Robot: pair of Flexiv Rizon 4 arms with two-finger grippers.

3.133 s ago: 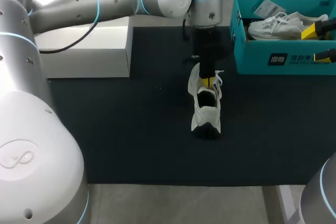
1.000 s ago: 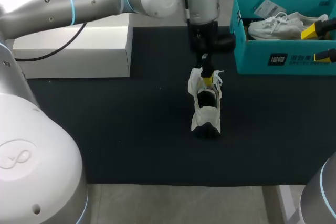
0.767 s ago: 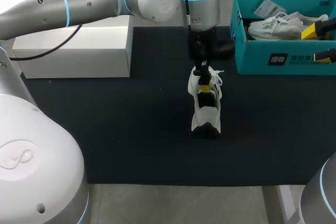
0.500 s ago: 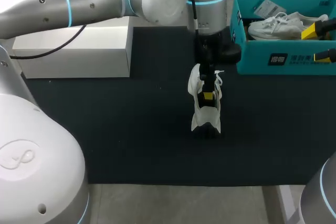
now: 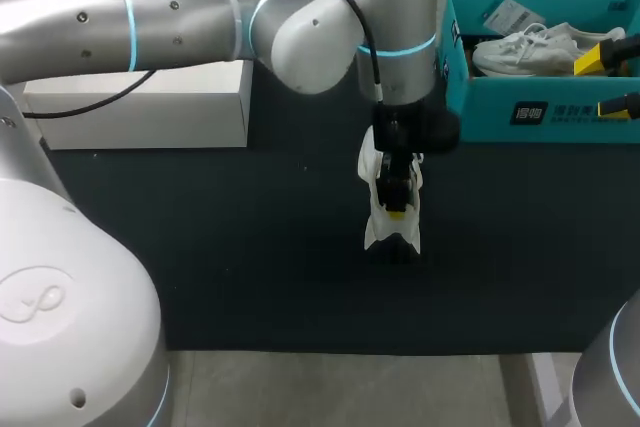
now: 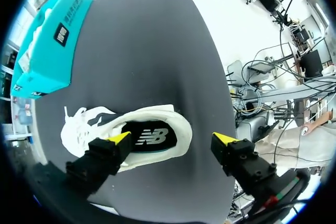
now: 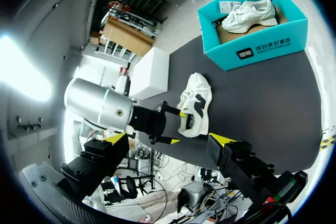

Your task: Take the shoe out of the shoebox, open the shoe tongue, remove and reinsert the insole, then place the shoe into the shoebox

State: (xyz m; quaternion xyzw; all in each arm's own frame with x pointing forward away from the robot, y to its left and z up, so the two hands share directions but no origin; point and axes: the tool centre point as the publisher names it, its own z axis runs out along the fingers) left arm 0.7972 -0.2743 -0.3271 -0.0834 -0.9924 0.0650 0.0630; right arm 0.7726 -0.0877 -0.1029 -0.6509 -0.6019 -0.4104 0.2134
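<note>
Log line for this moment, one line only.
left gripper: open, straddling heel of white sneaker on black mat | right gripper: open, by teal cardboard shoebox | dark insole: in sneaker

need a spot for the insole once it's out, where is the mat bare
The mat is bare between the white box and the shoe, and along its whole near edge. Also bare on the shoe's other side, in front of the teal shoebox. Crowded right at the shoe, where the open left gripper hangs over it.
</note>
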